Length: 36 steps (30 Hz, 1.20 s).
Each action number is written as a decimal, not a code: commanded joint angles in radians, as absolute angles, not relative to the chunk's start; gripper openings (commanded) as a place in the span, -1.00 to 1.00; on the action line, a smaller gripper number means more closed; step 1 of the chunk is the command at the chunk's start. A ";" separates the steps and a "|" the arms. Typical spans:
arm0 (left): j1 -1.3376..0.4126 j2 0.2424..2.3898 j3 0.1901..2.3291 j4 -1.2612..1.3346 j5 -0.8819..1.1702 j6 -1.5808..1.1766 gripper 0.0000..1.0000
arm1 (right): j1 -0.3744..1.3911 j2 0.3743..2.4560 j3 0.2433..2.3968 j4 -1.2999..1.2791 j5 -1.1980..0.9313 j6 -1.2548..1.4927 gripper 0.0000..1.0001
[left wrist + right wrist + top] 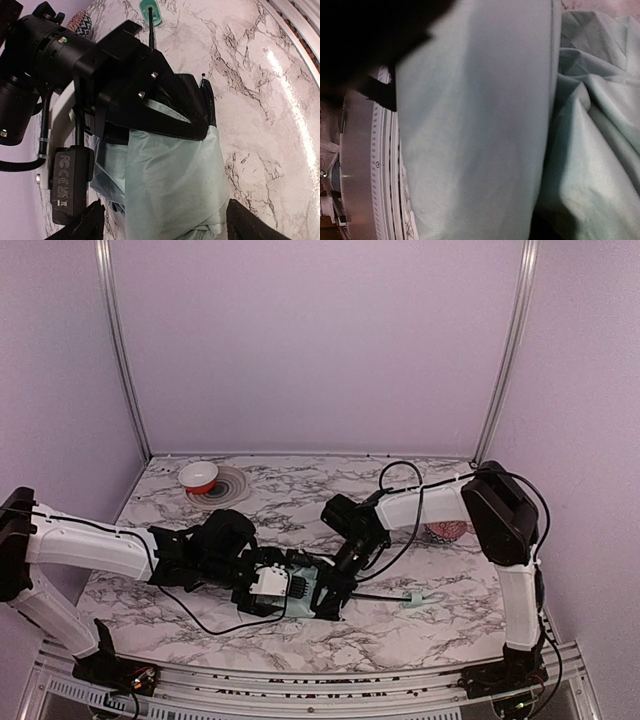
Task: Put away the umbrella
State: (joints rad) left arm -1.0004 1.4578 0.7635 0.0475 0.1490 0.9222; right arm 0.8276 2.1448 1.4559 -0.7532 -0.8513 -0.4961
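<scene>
On the worktop (400, 635), right tool (338, 590) clenched on the umbrella (170, 180) canopy; left tool (162, 225) spread wide, straddling the fabric.

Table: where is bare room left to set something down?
Bare marble: the back middle, between the bowl and the right arm; also the near right strip, between the green handle and the table edge. Crowded: the centre, where the left arm meets the right over the umbrella.

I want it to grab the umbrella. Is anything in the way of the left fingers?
Nothing visible is. The umbrella fabric lies right between the open left fingers. The right fingers clamp it farther along, not in the way.
</scene>
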 commanded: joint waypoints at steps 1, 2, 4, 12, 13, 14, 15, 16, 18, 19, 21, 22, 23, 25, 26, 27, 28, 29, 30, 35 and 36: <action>-0.999 1.516 0.828 -0.019 0.178 0.880 0.68 | 0.809 2.229 1.419 -0.919 -0.823 -0.443 -0.64; -0.999 1.522 0.832 -0.027 0.214 0.845 0.68 | 0.807 2.231 1.422 -0.916 -0.830 -0.442 -0.63; -0.999 1.547 0.836 -0.042 0.308 0.822 0.68 | 0.806 2.236 1.427 -0.914 -0.832 -0.445 -0.61; -1.004 1.663 0.870 -0.086 0.314 0.774 0.65 | 0.800 2.243 1.468 -0.915 -0.821 -0.437 -0.53; -1.006 1.676 0.871 -0.100 0.314 0.784 0.65 | 0.797 2.237 1.472 -0.905 -0.815 -0.426 -0.50; -1.011 1.689 0.873 -0.117 0.306 0.787 0.64 | 0.792 2.229 1.476 -0.894 -0.806 -0.413 -0.44; -1.016 1.704 0.877 -0.132 0.298 0.785 0.61 | 0.788 2.220 1.483 -0.878 -0.801 -0.400 -0.39; -1.021 1.719 0.883 -0.150 0.290 0.781 0.57 | 0.785 2.209 1.486 -0.862 -0.798 -0.388 -0.34; -1.033 1.739 0.894 -0.181 0.285 0.769 0.42 | 0.776 2.183 1.493 -0.824 -0.798 -0.360 -0.26; -1.038 1.747 0.898 -0.196 0.286 0.759 0.34 | 0.771 2.168 1.493 -0.804 -0.799 -0.344 -0.24; -1.042 1.762 0.898 -0.217 0.289 0.745 0.24 | 0.758 2.142 1.491 -0.763 -0.800 -0.313 -0.18; -1.043 1.765 0.894 -0.220 0.285 0.745 0.23 | 0.749 2.129 1.489 -0.746 -0.801 -0.299 -0.15; -1.043 1.773 0.888 -0.224 0.277 0.716 0.22 | 0.742 2.117 1.485 -0.731 -0.801 -0.286 -0.12; -1.043 1.777 0.880 -0.237 0.259 0.705 0.21 | 0.728 2.096 1.480 -0.712 -0.800 -0.272 -0.04; -1.043 1.780 0.875 -0.244 0.251 0.705 0.19 | 0.723 2.082 1.476 -0.704 -0.803 -0.271 -0.02; -1.044 1.781 0.872 -0.253 0.248 0.705 0.18 | 0.718 2.069 1.473 -0.700 -0.808 -0.271 -0.01; -1.044 1.783 0.873 -0.264 0.251 0.707 0.16 | 0.710 2.052 1.468 -0.698 -0.812 -0.272 0.02; -1.043 1.785 0.879 -0.275 0.265 0.699 0.16 | 0.701 2.035 1.464 -0.697 -0.820 -0.272 0.04; -1.044 1.787 0.884 -0.285 0.275 0.690 0.16 | 0.692 2.010 1.455 -0.696 -0.823 -0.273 0.08; -1.042 1.816 0.926 -0.346 0.311 0.630 0.21 | 0.649 1.886 1.391 -0.671 -0.791 -0.261 0.13; -1.040 1.827 0.943 -0.366 0.315 0.606 0.21 | 0.647 1.852 1.371 -0.652 -0.776 -0.258 0.12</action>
